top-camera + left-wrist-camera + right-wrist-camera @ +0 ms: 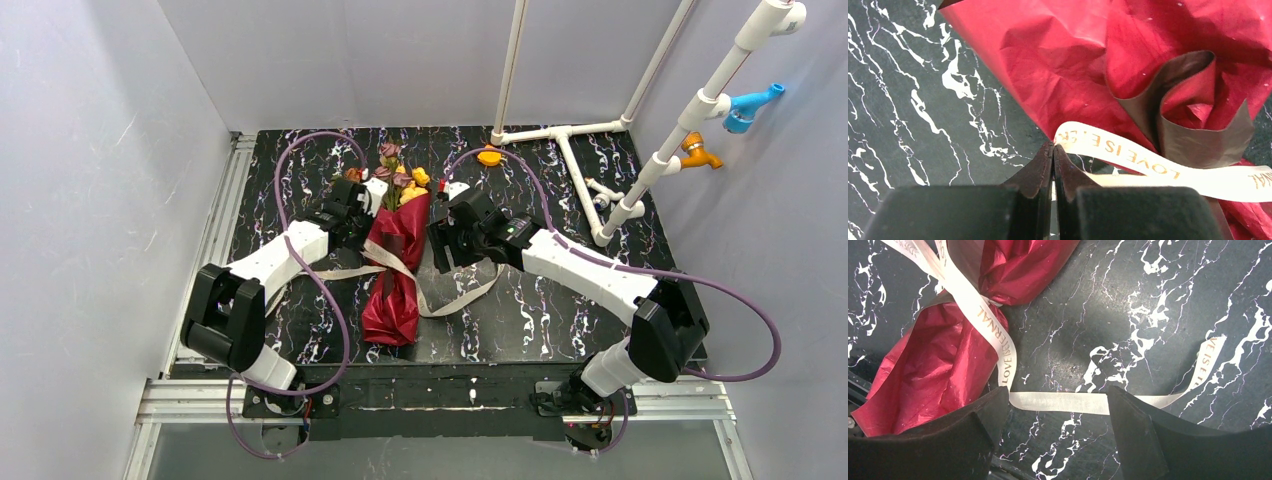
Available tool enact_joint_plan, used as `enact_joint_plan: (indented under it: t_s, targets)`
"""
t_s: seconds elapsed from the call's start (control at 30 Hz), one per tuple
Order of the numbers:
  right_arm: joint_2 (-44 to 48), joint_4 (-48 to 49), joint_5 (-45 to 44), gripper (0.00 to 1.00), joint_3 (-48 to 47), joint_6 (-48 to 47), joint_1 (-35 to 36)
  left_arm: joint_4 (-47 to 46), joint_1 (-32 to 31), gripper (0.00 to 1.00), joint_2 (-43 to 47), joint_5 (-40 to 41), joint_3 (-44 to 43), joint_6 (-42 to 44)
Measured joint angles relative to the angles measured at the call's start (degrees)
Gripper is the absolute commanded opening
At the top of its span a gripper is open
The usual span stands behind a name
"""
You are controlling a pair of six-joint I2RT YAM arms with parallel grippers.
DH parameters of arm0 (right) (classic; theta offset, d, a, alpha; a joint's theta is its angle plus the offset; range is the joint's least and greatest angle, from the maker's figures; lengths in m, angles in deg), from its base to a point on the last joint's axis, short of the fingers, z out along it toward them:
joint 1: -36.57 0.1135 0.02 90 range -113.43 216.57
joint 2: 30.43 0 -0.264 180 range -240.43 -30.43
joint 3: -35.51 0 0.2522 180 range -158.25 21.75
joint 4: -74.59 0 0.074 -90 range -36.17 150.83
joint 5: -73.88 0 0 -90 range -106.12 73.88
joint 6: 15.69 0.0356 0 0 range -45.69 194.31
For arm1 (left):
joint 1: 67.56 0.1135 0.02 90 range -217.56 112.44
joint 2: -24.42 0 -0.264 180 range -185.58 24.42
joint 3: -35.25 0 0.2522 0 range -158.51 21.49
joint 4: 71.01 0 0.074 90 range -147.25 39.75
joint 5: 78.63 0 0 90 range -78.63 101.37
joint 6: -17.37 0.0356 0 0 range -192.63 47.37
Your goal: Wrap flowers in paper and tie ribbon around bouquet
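Left gripper (1053, 146) is sitting fully closed, fingers pressed together, tips touching a bend in the narrow cream ribbon with gold lettering (1128, 152) right at the edge of the crinkly dark red wrapping paper (1058, 65); can't tell whether any ribbon is nipped between them. Right gripper (1057, 396) is standing wide apart, gripping nothing, fingers straddling a flat run of ribbon on the black white-veined marble table (1158, 315). Red-paper-wrapped bouquet (398, 250) is lying mid-table between both grippers, long axis running near-to-far, yellow, orange and pink flowers (395, 172) pointing at the far edge.
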Motion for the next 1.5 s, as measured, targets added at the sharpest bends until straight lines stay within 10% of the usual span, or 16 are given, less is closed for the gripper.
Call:
enact_joint_plan:
  t_s: [0.5, 0.7, 0.87, 1.5]
  targets:
    - [0.61, 0.15, 0.50, 0.82, 0.52, 0.04, -0.28, -1.20, 4.17, 0.05, 4.04, 0.48, 0.26, -13.46]
    - [0.72, 0.13, 1.33, 0.82, 0.76, 0.13, -0.31, -1.57, 4.24, 0.37, 4.04, 3.45, 0.92, -20.00]
    - [0.92, 0.13, 1.49, 0.82, 1.01, 0.17, -0.33, -1.36, 5.07, 0.98, 4.74, 7.17, 3.06, -24.85]
    - [1.88, 2.97, 4.59, 0.82, 4.48, 0.92, -0.33, 22.95, 24.20, 0.93, 19.54, 15.76, 5.90, -53.64]
